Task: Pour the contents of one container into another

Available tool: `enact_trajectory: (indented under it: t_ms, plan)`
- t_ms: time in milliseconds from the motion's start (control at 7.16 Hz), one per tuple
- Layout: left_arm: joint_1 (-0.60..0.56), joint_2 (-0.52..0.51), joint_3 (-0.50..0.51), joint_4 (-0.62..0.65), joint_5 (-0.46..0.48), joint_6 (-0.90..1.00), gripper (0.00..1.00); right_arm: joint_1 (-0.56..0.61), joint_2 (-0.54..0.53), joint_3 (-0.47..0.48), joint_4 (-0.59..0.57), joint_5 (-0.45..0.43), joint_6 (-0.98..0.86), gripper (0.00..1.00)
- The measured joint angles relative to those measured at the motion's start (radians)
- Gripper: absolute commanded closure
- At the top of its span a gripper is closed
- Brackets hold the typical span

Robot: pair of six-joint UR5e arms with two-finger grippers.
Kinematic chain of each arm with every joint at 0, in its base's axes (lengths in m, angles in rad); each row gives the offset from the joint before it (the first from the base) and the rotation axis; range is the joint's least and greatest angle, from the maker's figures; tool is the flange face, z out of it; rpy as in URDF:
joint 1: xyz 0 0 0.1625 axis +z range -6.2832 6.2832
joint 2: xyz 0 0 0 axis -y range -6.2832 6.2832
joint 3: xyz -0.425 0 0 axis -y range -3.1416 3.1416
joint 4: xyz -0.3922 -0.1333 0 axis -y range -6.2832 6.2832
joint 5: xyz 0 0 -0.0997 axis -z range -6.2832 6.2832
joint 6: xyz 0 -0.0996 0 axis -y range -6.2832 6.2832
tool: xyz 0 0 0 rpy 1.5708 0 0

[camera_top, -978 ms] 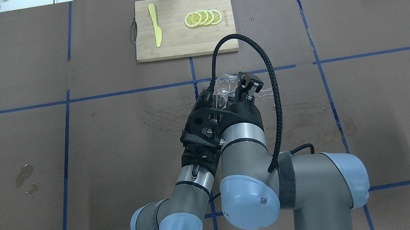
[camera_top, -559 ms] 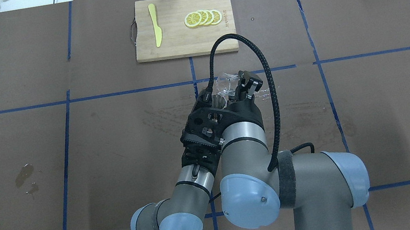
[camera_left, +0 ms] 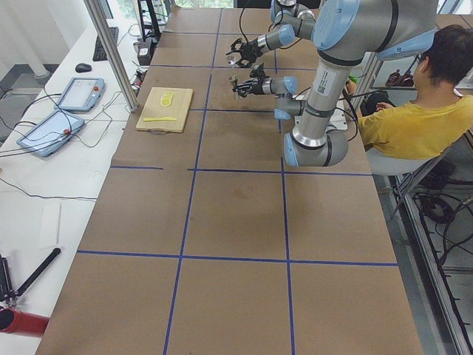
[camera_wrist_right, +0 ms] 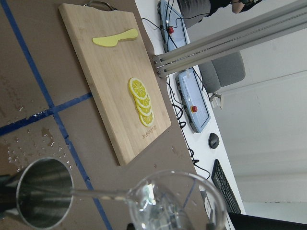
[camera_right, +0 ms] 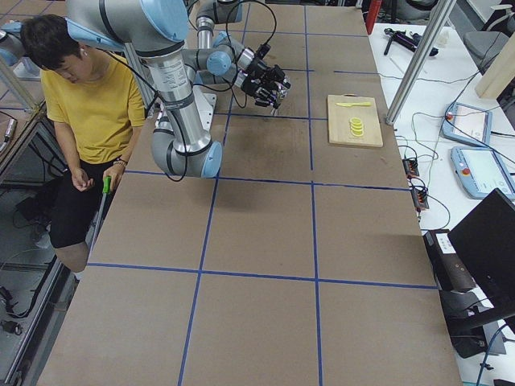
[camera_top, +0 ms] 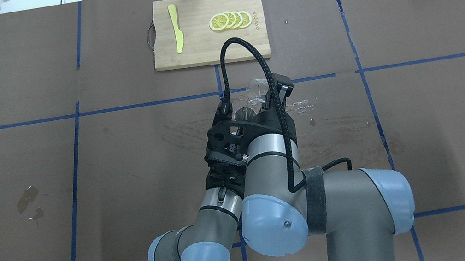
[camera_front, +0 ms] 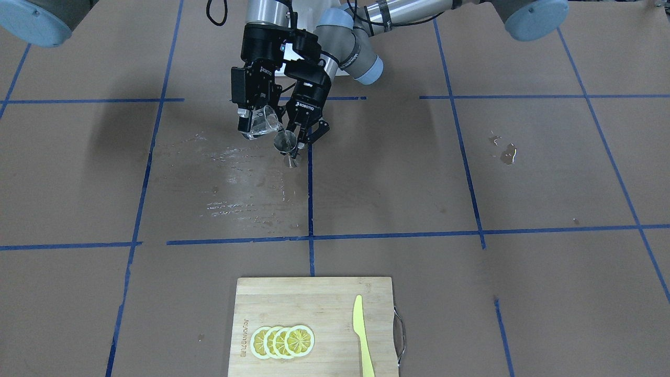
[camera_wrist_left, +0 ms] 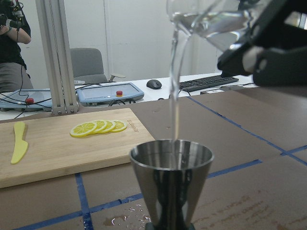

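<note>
The right gripper [camera_front: 256, 125] is clamped on one small clear glass measuring cup [camera_wrist_left: 206, 19], tipped with its lip downward. A thin stream of water [camera_wrist_left: 175, 86] falls from the lip into one steel jigger [camera_front: 286, 141] just beside and below it. The left gripper [camera_front: 297, 146] is closed on the jigger, low on its body, and holds it upright. Both arms reach forward from the robot's edge of the table [camera_top: 422, 119], their wrists pressed close together, and the two grippers meet over the table's middle. Wet streaks [camera_front: 230, 157] mark the brown paper under and beside the grippers, and a small puddle [camera_top: 27, 198] lies toward the table's left end. At the middle of the far edge lies one wooden cutting board [camera_top: 200, 47]. It carries one yellow knife [camera_top: 175, 27] and four overlapping lemon slices [camera_top: 230, 20]. A seated person in a yellow shirt [camera_left: 414, 111] is beside the robot's base.
</note>
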State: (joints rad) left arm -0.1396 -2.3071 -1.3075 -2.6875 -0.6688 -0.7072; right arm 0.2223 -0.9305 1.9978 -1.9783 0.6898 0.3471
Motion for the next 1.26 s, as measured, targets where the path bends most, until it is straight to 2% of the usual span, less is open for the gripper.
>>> enact_trajectory:
  t_ms: [1258]
  plan:
    - [-0.002, 0.0, -0.001, 0.0, 0.0, -0.001, 1.0, 0.002, 0.005, -0.002, -0.007, -0.043, -0.187, 1.0]
